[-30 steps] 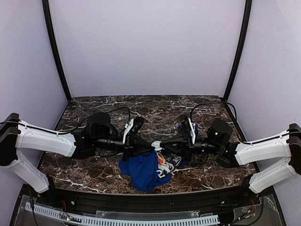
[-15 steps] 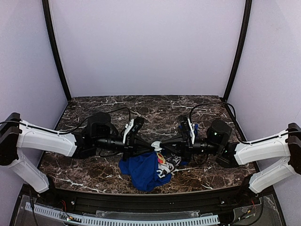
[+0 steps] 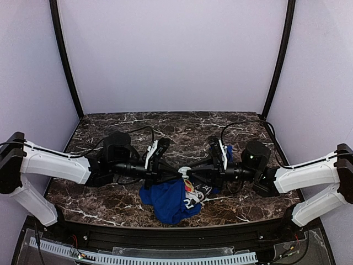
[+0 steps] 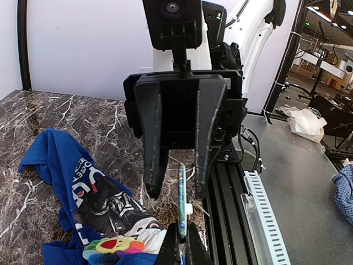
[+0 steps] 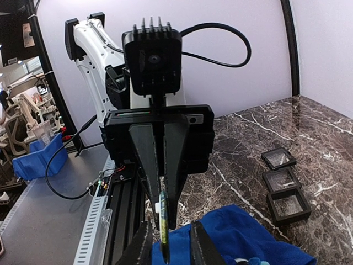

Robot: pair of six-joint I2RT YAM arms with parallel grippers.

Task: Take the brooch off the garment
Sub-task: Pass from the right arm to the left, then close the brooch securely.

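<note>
Robotics lab test cell, marble-look desk (image 3: 182,124) boxed in by plain lilac panels (image 3: 171,55) and black corner posts (image 3: 65,61), white slotted cable duct (image 4: 265,221) along its near edge, grey workbench (image 4: 298,182) beyond, more cluttered benches (image 4: 325,52) behind.

Glossy marble-look table (image 3: 110,124); soft matt cloth garment (image 3: 165,201); dark glassy-topped trays (image 5: 284,185).

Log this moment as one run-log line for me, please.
left pincer: shut on apparent brooch, edge-on | right pincer: open around it | garment: heaped below
</note>
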